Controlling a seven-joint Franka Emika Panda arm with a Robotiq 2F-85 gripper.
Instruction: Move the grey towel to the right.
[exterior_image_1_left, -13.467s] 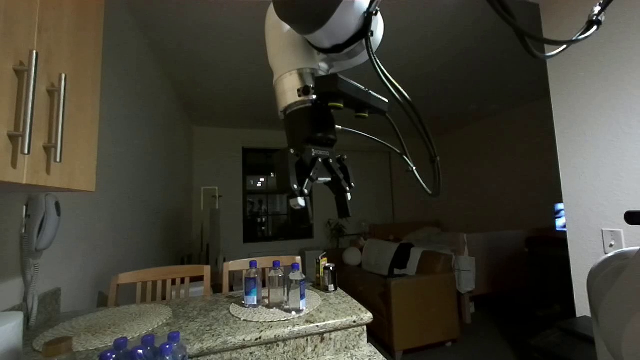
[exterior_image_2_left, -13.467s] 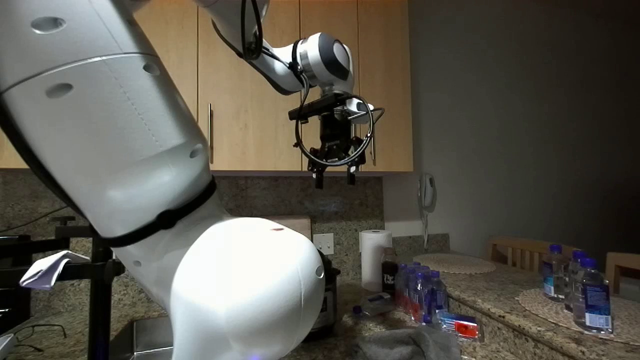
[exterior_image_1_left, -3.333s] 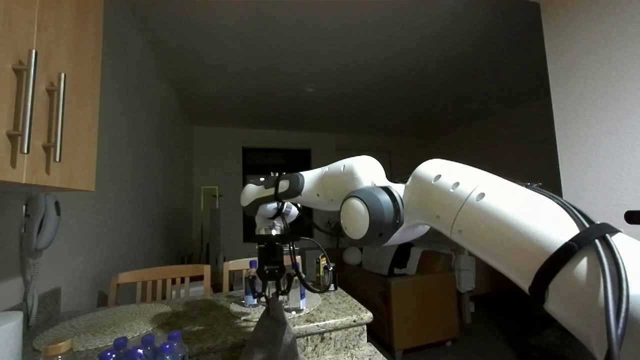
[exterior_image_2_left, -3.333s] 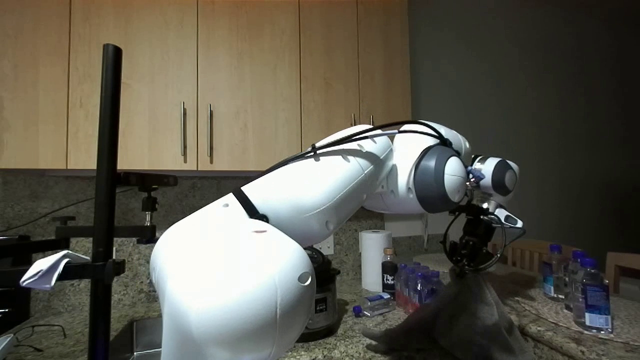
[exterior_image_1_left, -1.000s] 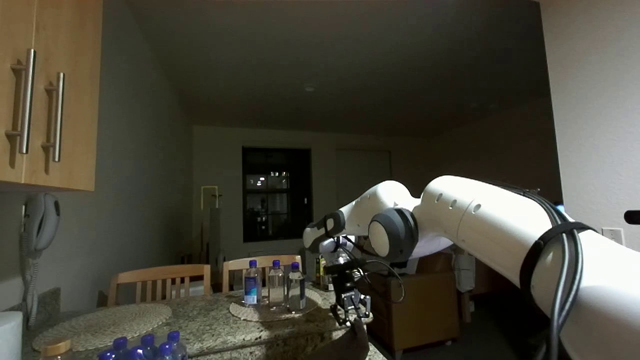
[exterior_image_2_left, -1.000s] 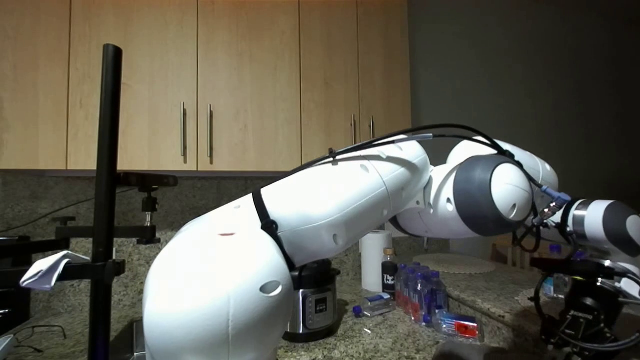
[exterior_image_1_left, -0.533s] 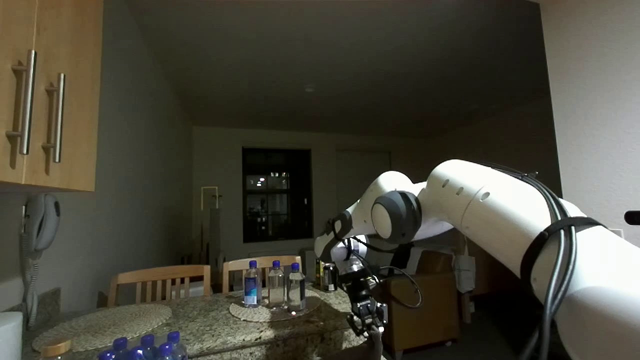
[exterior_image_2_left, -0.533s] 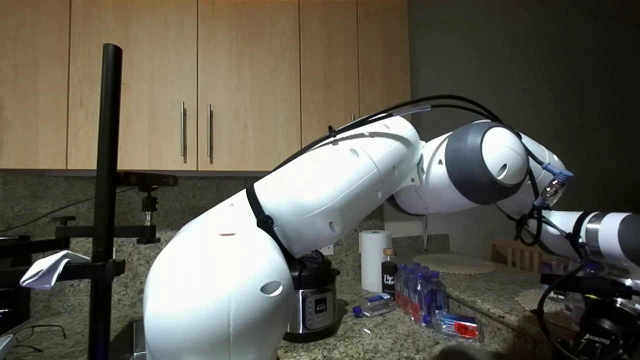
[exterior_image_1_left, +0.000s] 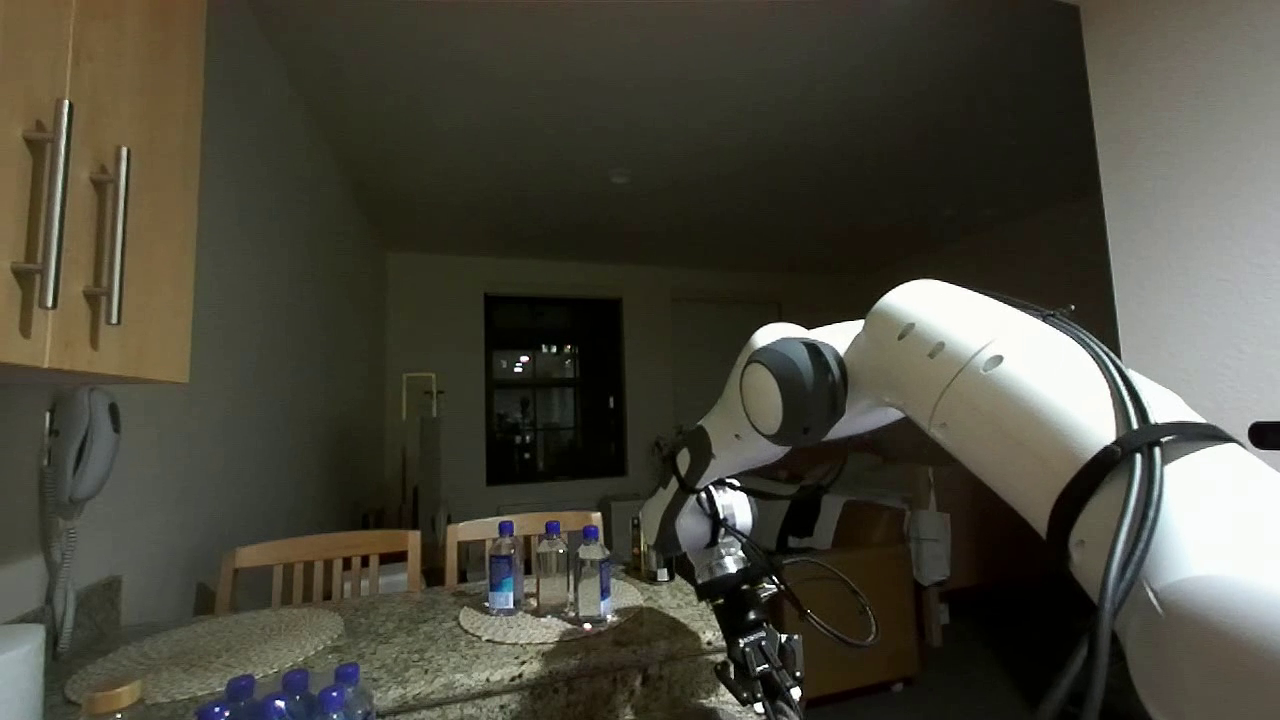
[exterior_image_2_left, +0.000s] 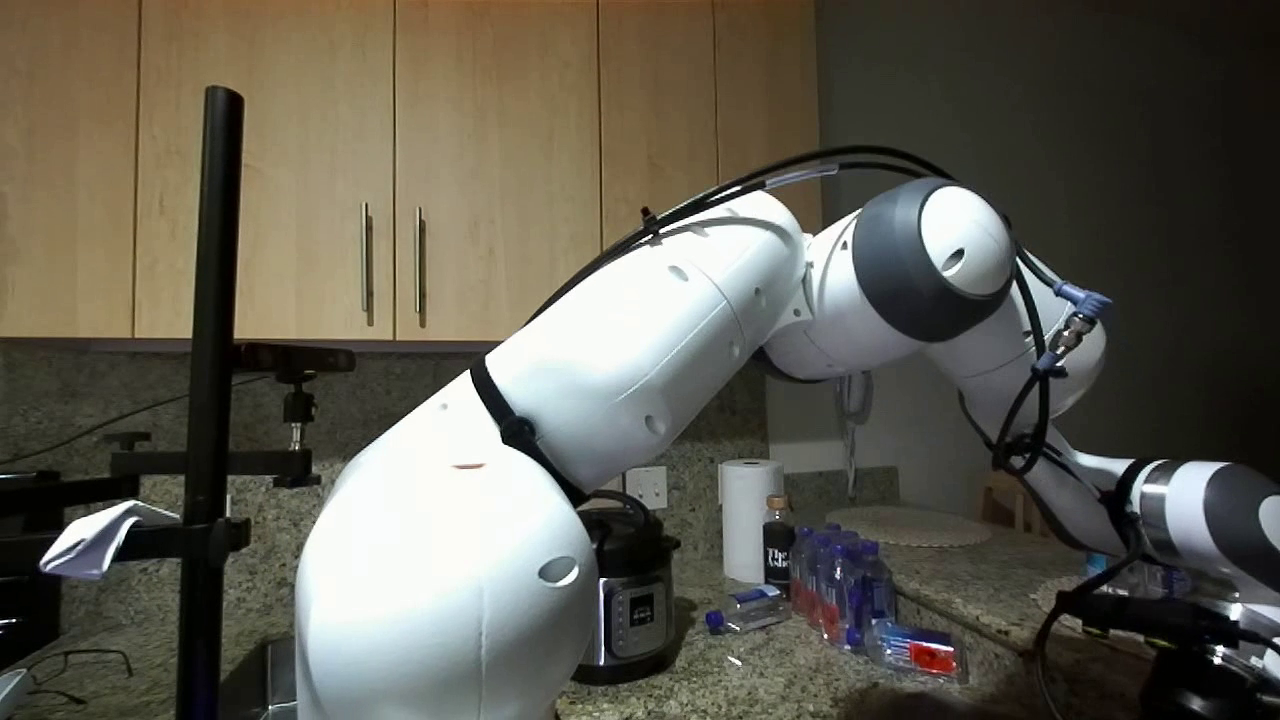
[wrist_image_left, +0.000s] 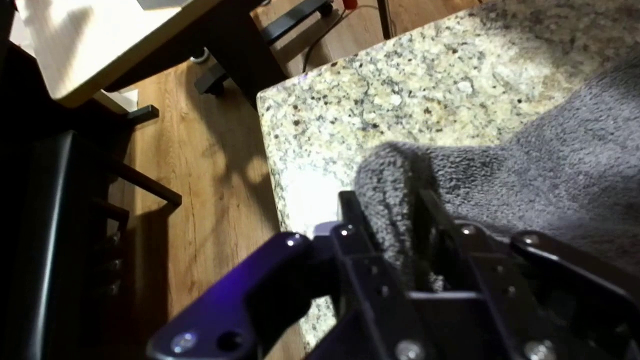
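Observation:
The grey towel (wrist_image_left: 565, 170) lies rumpled on the granite counter in the wrist view, its raised fold close to the counter's corner. My gripper (wrist_image_left: 389, 200) is over that fold with its jaws apart. The fold stands between the fingers, right beside the left one, while a dark gap separates it from the right one. In an exterior view the gripper (exterior_image_1_left: 765, 685) points down at the bottom edge, beyond the raised counter's end. The towel cannot be made out clearly in the exterior views.
The counter (wrist_image_left: 400, 95) ends at a corner above a wooden floor (wrist_image_left: 200, 240). A white desk (wrist_image_left: 115, 35) stands past it. Three bottles (exterior_image_1_left: 552, 575) stand on a woven mat on the raised counter. More bottles (exterior_image_2_left: 835, 590) and a pressure cooker (exterior_image_2_left: 632, 600) sit along the lower counter.
Seconds ago the shut gripper held the towel up near the three bottles. Since then it has moved right and lower in an exterior view, the elbow has risen, and the jaws have parted.

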